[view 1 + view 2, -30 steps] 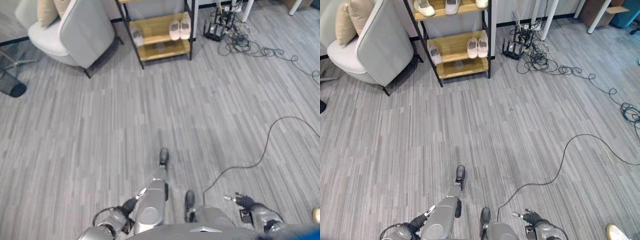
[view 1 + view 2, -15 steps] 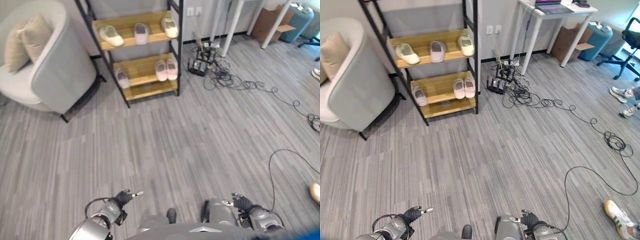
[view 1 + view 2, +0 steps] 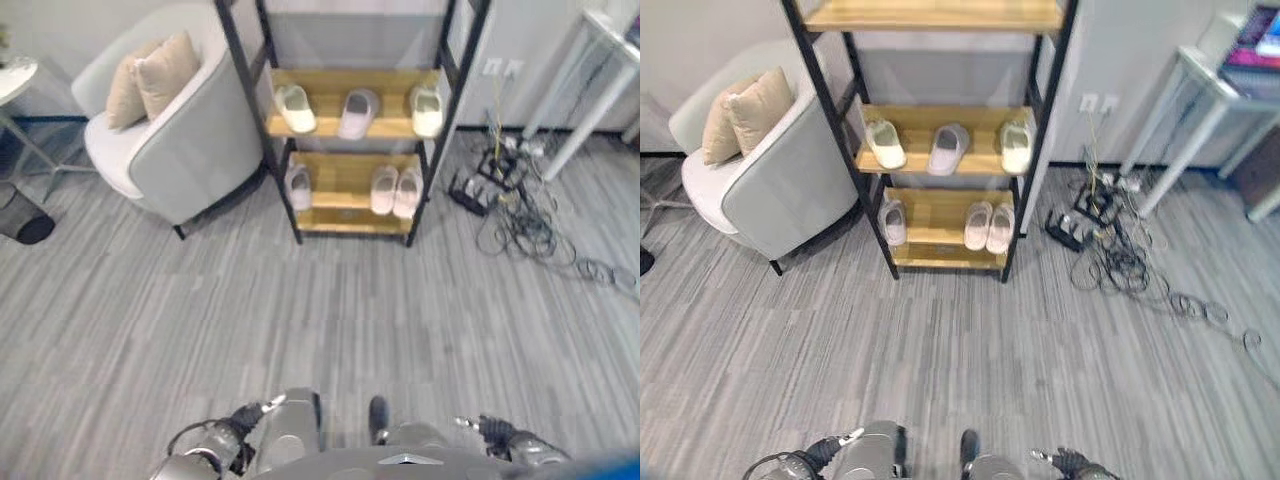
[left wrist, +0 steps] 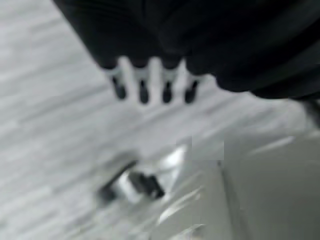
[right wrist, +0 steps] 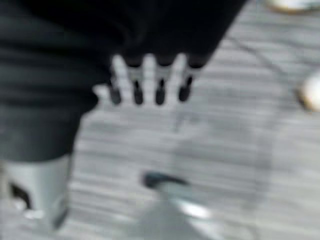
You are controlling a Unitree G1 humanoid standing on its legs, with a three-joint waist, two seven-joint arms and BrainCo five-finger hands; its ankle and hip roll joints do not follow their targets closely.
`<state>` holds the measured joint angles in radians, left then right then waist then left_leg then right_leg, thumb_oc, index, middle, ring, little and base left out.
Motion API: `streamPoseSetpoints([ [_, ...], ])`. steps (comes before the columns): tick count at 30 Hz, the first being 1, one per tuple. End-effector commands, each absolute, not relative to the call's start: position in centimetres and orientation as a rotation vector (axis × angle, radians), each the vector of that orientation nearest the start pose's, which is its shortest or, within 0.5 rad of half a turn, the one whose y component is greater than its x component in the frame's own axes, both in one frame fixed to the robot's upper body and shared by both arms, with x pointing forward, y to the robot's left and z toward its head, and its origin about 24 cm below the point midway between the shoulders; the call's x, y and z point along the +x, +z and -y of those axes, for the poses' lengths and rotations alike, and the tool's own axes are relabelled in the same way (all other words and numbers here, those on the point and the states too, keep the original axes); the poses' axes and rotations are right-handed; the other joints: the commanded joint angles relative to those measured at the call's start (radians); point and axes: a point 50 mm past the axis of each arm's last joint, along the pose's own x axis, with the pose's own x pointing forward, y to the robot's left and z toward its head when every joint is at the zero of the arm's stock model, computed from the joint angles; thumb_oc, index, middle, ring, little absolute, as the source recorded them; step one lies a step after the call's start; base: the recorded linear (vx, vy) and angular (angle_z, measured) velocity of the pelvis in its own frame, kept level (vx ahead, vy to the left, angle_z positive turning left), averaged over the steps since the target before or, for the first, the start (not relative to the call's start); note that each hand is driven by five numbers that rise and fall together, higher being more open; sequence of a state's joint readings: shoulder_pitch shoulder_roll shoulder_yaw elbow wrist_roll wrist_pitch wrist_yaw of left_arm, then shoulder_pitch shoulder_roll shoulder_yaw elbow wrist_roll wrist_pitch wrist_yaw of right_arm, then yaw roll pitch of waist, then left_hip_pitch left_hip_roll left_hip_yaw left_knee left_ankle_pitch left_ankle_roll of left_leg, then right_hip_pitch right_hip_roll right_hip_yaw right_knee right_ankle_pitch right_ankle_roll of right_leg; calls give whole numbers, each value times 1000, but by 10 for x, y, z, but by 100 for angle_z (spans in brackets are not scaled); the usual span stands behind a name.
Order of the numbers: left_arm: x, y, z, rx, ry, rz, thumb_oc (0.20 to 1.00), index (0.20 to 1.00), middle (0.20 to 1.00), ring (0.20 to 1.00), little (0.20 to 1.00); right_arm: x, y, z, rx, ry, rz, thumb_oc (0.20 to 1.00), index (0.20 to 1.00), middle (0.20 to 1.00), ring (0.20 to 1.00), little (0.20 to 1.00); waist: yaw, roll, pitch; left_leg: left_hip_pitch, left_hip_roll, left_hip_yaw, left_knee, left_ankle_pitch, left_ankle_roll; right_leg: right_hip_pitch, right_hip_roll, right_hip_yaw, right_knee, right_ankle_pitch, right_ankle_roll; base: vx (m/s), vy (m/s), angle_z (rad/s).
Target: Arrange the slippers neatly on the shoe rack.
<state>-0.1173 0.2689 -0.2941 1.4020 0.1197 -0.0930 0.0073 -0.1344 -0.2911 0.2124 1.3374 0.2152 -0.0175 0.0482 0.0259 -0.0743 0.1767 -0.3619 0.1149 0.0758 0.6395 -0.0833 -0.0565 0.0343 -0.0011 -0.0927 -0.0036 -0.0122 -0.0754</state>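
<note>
Overhead, as seen from the head camera:
Shoe rack (image 3: 1038, 120): black frame with wooden shelves, upper centre of the frame, standing on grey plank floor (image 3: 940, 350).
Middle shelf: three separate slippers, one cream at the left (image 3: 885, 144), one pale grey in the middle (image 3: 948, 149), one cream at the right (image 3: 1016, 147).
Lower shelf: a single slipper at the left (image 3: 893, 221); a pink pair (image 3: 988, 226) side by side and touching at the right.
Left hand (image 3: 247, 413): bottom edge, left of centre; fingers straight, holding nothing.
Right hand (image 3: 490, 428): bottom edge, right of centre; fingers extended, empty.
Armchair (image 3: 770, 190): upper left, beside the rack, with two beige cushions (image 3: 745, 110).
Cables (image 3: 1120, 260): tangled on the floor right of the rack.
White table (image 3: 1220, 90): upper right.
</note>
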Motion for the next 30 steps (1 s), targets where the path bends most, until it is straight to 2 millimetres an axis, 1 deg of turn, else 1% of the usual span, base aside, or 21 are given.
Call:
streamPoseSetpoints([
  [1, 83, -163, -243, 521, -109, -1297, 1000, 1000, 1000, 1000, 1000, 118, -145, 270, -235, -152, -1146, 1000, 1000, 1000, 1000, 1000, 41, 22, -17, 96, 50, -61, -474, 146, -10, 40, -69, -16, 76, -149, 130, 468, 193, 15],
  [2, 83, -163, -243, 521, -109, -1297, 1000, 1000, 1000, 1000, 1000, 118, -145, 270, -235, -152, -1146, 1000, 1000, 1000, 1000, 1000, 41, 22, -17, 98, 50, -61, -475, 146, -10, 41, -69, -15, 75, -149, 130, 651, 327, 20],
  [3, 81, -163, -242, 509, -97, -1300, 1000, 1000, 1000, 1000, 1000, 122, -145, 264, -242, -137, -1130, 1000, 1000, 1000, 1000, 1000, 63, 26, -20, 61, 77, -110, -579, 197, -26, 92, -74, -8, 68, -174, 140, 334, 184, 12],
  [4, 81, -163, -243, 509, -97, -1300, 1000, 1000, 1000, 1000, 1000, 122, -145, 264, -242, -137, -1130, 1000, 1000, 1000, 1000, 1000, 63, 24, -17, 68, 75, -109, -584, 199, -26, 97, -76, -8, 67, -176, 141, 622, 382, 16],
  [6, 61, -167, -242, 494, -94, -1365, 1000, 1000, 1000, 1000, 1000, 115, -150, 254, -220, -116, -1145, 1000, 1000, 1000, 1000, 1000, 82, 23, -41, 78, 73, -135, -630, 222, -44, 145, -98, 26, 65, -178, 166, 534, 385, -9],
  [7, 55, -167, -242, 494, -97, -1380, 1000, 1000, 1000, 1000, 1000, 111, -151, 253, -213, -123, -1154, 1000, 1000, 1000, 1000, 1000, 89, 22, -48, 71, 64, -142, -598, 226, -42, 161, -113, 31, 67, -174, 178, 433, 371, -58],
  [9, 49, -168, -243, 517, -124, -1399, 1000, 1000, 1000, 1000, 1000, 109, -152, 252, -203, -129, -1162, 1000, 1000, 1000, 1000, 1000, 86, 13, -60, 59, 25, -132, -536, 196, -26, 137, -155, 52, 116, -143, 207, 305, 306, -75],
  [10, 49, -168, -243, 517, -124, -1400, 1000, 1000, 1000, 1000, 1000, 109, -152, 252, -203, -128, -1162, 1000, 1000, 1000, 1000, 1000, 87, 12, -60, 58, 24, -130, -534, 194, -26, 136, -157, 53, 117, -144, 208, 220, 261, -46],
  [11, 47, -168, -243, 532, -140, -1401, 1000, 1000, 1000, 1000, 1000, 106, -154, 249, -195, -125, -1170, 1000, 1000, 1000, 1000, 1000, 83, 8, -62, 63, 0, -121, -515, 171, -8, 110, -181, 68, 167, -104, 217, 197, 359, -36],
  [12, 54, -167, -245, 548, -136, -1380, 1000, 1000, 1000, 1000, 1000, 112, -153, 246, -178, -119, -1148, 1000, 1000, 1000, 1000, 1000, 64, 16, -46, 87, -26, -101, -501, 143, 24, 15, -214, 94, 320, 10, 214, 241, 472, -32],
  [13, 60, -166, -246, 548, -129, -1364, 1000, 1000, 1000, 1000, 1000, 117, -152, 244, -178, -112, -1131, 1000, 1000, 1000, 1000, 1000, 58, 21, -37, 99, -35, -84, -498, 127, 38, -27, -229, 87, 374, 54, 210, 191, 414, -28],
  [14, 63, -165, -248, 549, -121, -1352, 1000, 1000, 1000, 1000, 1000, 120, -151, 242, -181, -106, -1121, 1000, 1000, 1000, 1000, 1000, 57, 27, -35, 115, -40, -70, -499, 112, 49, -48, -247, 62, 408, 61, 205, 99, 194, -12],
  [16, 63, -165, -248, 549, -121, -1352, 1000, 1000, 1000, 1000, 1000, 120, -151, 242, -181, -106, -1121, 1000, 1000, 1000, 1000, 1000, 57, 27, -35, 115, -40, -70, -499, 112, 49, -48, -247, 62, 408, 61, 205, 118, 114, -5],
  [18, 77, -161, -254, 551, -79, -1300, 1000, 1000, 1000, 1000, 1000, 127, -149, 240, -184, -98, -1087, 1000, 1000, 1000, 1000, 1000, 22, 42, -25, 200, -71, -47, -517, 63, 64, -115, -198, 7, 362, 1, 177, 344, 216, 12],
  [19, 77, -161, -254, 551, -79, -1301, 1000, 1000, 1000, 1000, 1000, 127, -149, 240, -185, -98, -1087, 1000, 1000, 1000, 1000, 1000, 21, 42, -22, 203, -72, -48, -516, 61, 64, -112, -198, 6, 363, -1, 177, 332, 65, 17],
  [20, 82, -160, -254, 535, -58, -1281, 1000, 1000, 1000, 1000, 1000, 131, -147, 240, -199, -93, -1072, 1000, 1000, 1000, 1000, 1000, 7, 46, -17, 245, -78, -42, -541, 44, 61, -146, -186, -35, 259, -10, 184, 270, -28, 4],
  [22, 83, -160, -253, 530, -56, -1276, 1000, 1000, 1000, 1000, 1000, 133, -146, 238, -202, -88, -1060, 1000, 1000, 1000, 1000, 1000, -1, 48, -8, 275, -76, -38, -554, 34, 58, -162, -179, -54, 208, 4, 191, 229, -43, -10],
  [24, 85, -160, -250, 524, -61, -1263, 1000, 1000, 1000, 1000, 1000, 139, -145, 234, -216, -60, -1041, 1000, 1000, 1000, 1000, 1000, -21, 48, 6, 332, -67, -28, -569, 12, 48, -214, -178, -86, 106, 45, 213, 317, -152, 0],
  [27, 87, -160, -248, 525, -72, -1250, 1000, 1000, 1000, 1000, 1000, 137, -145, 236, -222, -60, -1044, 1000, 1000, 1000, 1000, 1000, -32, 51, 9, 365, -61, -37, -570, -10, 39, -235, -179, -61, 82, 63, 224, 290, -170, -1],
  [28, 87, -161, -245, 536, -92, -1246, 1000, 1000, 1000, 1000, 1000, 125, -148, 242, -238, -76, -1080, 1000, 1000, 1000, 1000, 1000, -35, 40, -3, 379, -70, -52, -550, -42, 31, -203, -174, -35, 57, 60, 222, 312, -227, 20],
  [30, 83, -162, -242, 520, -90, -1251, 1000, 1000, 1000, 1000, 1000, 115, -150, 247, -242, -91, -1108, 1000, 1000, 1000, 1000, 1000, -38, 45, -22, 393, -54, -70, -516, -54, 12, -187, -155, -18, 87, 43, 201, 313, -224, 35],
])
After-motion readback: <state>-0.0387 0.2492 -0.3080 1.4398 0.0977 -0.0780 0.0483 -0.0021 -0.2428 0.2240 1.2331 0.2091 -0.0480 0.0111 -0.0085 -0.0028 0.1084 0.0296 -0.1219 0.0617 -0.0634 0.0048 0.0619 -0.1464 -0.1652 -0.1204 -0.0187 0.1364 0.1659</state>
